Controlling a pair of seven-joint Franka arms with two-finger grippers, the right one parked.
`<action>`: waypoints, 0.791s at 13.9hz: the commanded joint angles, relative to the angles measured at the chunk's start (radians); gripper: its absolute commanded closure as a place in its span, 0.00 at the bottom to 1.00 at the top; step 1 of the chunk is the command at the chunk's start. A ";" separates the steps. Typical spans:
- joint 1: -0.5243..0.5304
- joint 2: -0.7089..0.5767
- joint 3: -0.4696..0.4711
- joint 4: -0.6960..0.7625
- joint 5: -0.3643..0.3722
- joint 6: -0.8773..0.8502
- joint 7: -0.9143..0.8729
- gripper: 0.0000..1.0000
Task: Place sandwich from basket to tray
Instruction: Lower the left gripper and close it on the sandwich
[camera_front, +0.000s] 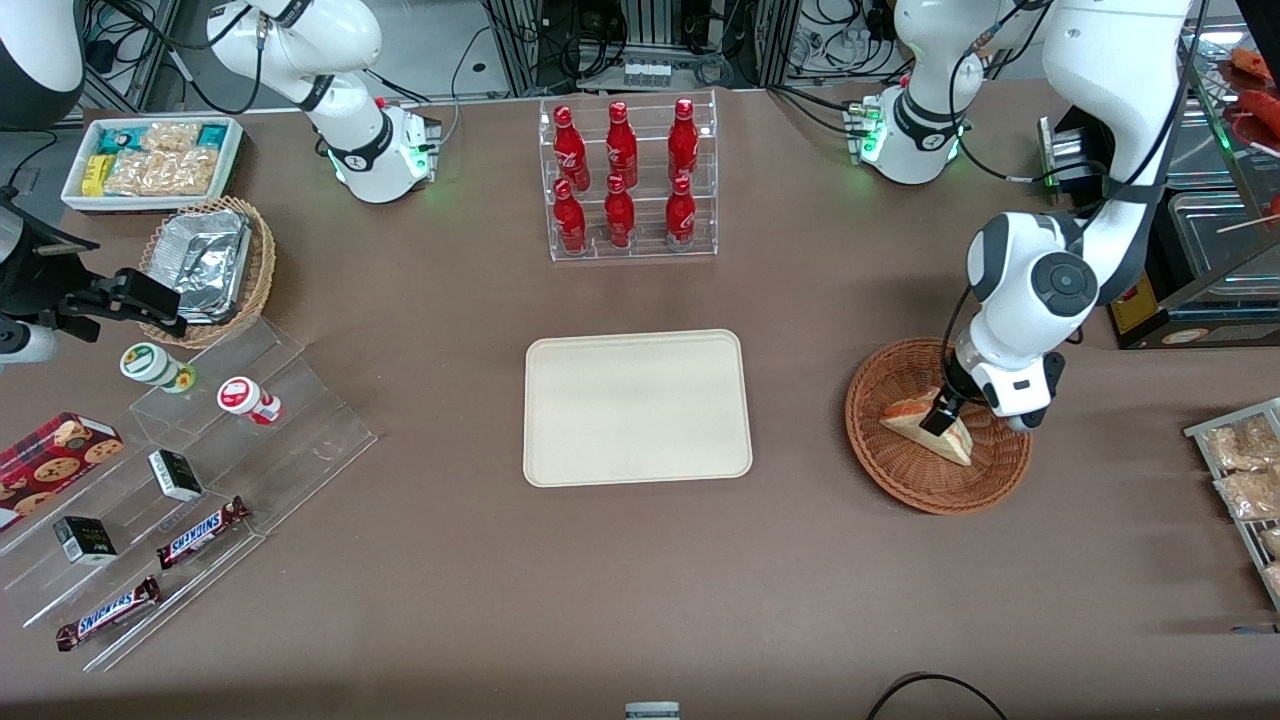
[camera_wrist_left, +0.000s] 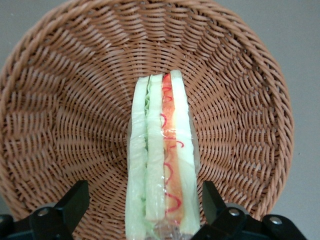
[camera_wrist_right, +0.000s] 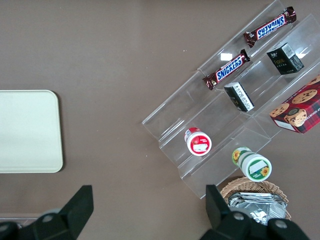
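– Inspector: What lay on the table, parked arm's end first?

– Assistant: The tray (camera_front: 637, 408) sat bare at centre. Toward the working arm's end stood the basket (camera_front: 885, 462), with the sandwich (camera_wrist_left: 161, 160) lying in it.

– Inspector: And the gripper (camera_wrist_left: 144, 207)?

– Assistant: Coming down above the basket, fingers (camera_wrist_left: 75, 199) spread wide, one on each side of the sandwich, neither touching it.

The brown table (camera_front: 450, 560) carries tray (camera_front: 637, 407), basket (camera_front: 880, 450) (gripper (camera_front: 942, 417) above), bottle rack (camera_front: 628, 180).
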 joint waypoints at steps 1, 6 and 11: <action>-0.005 0.015 -0.006 -0.004 -0.008 0.033 -0.028 0.00; -0.005 0.022 -0.010 0.015 -0.008 0.033 -0.028 0.78; -0.025 -0.027 -0.020 0.159 0.011 -0.242 -0.011 0.86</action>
